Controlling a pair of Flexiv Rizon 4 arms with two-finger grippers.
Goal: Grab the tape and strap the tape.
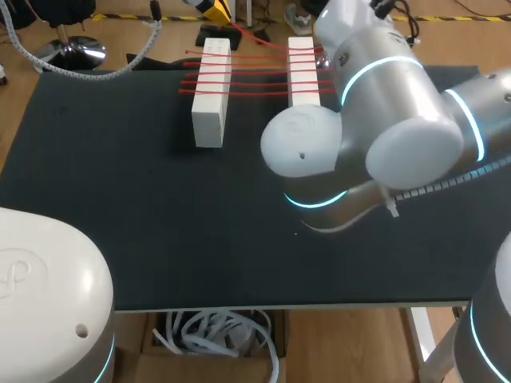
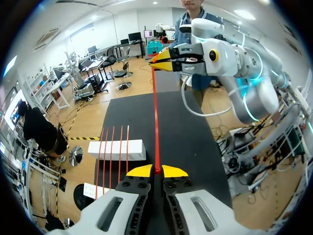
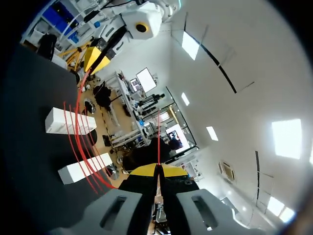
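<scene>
Left pincer (image 2: 157,171): closed on one end of the red tape (image 2: 156,112);
Right pincer (image 3: 158,169): closed on its other end;
Tape: we hold it slack above the surface's (image 1: 120,199) far edge, parallel to the laid strips (image 1: 255,80)

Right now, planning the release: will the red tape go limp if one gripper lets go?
Probably: the tape is thin, held slack between the left gripper and right gripper. Yet strands bridging the blocks barely sag, so it seems light, perhaps slightly springy.
</scene>
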